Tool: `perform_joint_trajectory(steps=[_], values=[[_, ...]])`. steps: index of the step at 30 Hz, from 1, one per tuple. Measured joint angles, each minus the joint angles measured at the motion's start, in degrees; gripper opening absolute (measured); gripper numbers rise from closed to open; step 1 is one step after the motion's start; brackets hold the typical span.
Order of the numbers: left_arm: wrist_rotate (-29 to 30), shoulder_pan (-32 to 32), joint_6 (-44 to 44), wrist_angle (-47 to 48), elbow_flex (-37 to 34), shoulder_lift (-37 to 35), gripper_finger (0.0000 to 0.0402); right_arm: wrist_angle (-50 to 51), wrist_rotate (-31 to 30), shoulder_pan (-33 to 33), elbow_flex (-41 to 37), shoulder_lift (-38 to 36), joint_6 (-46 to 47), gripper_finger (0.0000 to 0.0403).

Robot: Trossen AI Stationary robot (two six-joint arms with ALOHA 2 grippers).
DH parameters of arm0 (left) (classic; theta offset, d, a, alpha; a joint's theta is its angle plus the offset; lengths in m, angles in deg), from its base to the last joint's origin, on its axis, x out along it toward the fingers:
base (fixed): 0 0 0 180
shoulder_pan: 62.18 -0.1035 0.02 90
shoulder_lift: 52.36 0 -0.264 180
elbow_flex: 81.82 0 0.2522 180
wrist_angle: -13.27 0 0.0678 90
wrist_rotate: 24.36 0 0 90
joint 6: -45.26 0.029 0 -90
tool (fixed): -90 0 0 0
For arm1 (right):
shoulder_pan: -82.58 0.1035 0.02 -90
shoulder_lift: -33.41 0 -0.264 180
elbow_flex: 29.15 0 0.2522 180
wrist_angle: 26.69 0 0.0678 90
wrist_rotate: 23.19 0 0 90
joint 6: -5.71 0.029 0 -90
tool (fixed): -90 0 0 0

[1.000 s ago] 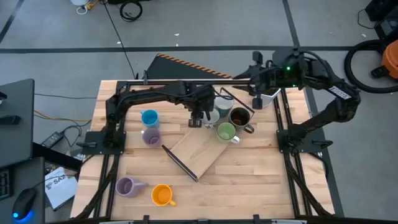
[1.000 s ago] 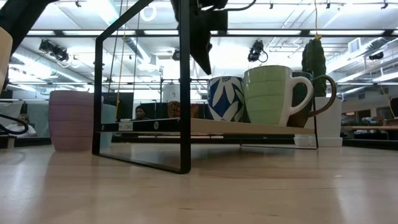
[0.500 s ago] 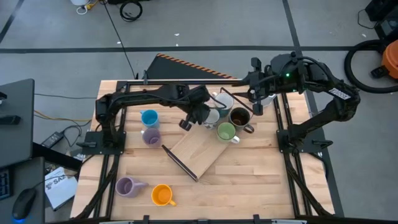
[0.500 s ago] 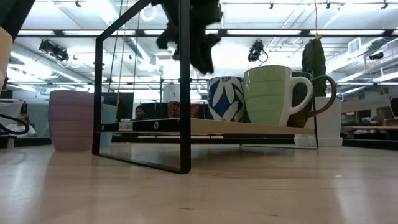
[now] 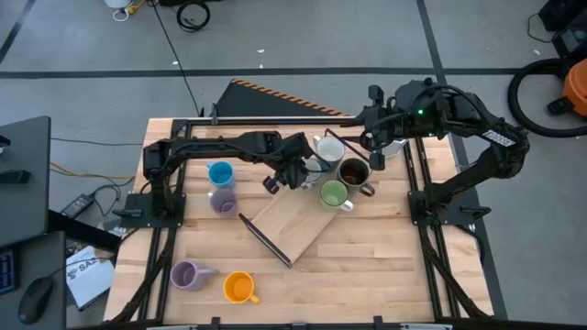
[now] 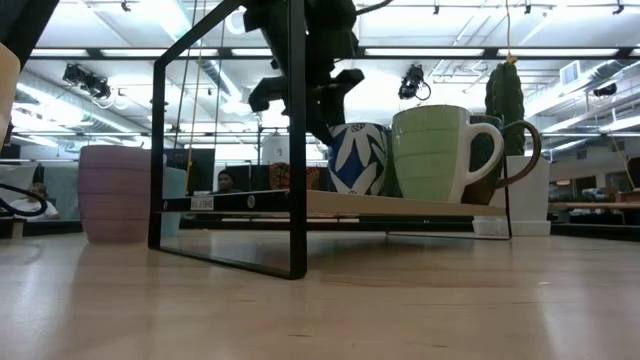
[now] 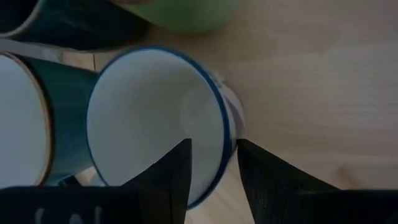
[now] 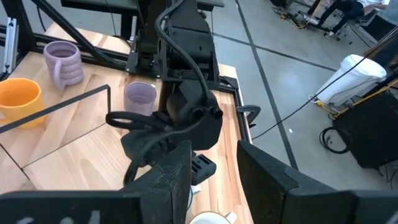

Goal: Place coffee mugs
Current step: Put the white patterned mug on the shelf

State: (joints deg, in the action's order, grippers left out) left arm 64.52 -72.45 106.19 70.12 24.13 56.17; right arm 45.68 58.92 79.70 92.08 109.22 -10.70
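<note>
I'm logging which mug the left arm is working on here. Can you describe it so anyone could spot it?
On the wooden shelf board lying mid-table, find the mug cluster at its far end. The left gripper straddles the rim of the blue-and-white leaf-patterned mug, beside the green mug. It is the only patterned mug.

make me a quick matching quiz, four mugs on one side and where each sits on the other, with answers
Mugs:
1. green mug
2. orange mug
3. bright blue mug
4. blue-and-white patterned mug

Places:
A. table's near edge, beside a lavender mug
B. on the wooden rack, beside the brown mug
C. left of the rack, on the table
D. rim between the left tool fingers

Pairs: 1-B, 2-A, 3-C, 4-D
</note>
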Motion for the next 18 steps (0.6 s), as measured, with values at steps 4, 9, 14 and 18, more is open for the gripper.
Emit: perform_joint_trajectory(steps=[4,9,14,18], values=[[-0.03,0.73,-4.09,-1.84,0.01,0.00,0.0137,0.00,0.01,0.00,0.00,0.00,-0.04,0.0134],[-0.02,1.56,-9.87,-1.93,0.01,0.00,0.0137,-0.02,0.01,0.00,0.00,0.00,-0.04,0.0134],[-0.01,1.56,-15.40,-2.13,0.01,0.00,0.0137,-0.02,0.01,0.00,0.00,0.00,-0.09,0.0134],[0.01,1.64,-17.09,-2.30,0.01,0.00,0.0131,-0.02,0.01,0.00,0.00,0.00,-0.09,0.0134]])
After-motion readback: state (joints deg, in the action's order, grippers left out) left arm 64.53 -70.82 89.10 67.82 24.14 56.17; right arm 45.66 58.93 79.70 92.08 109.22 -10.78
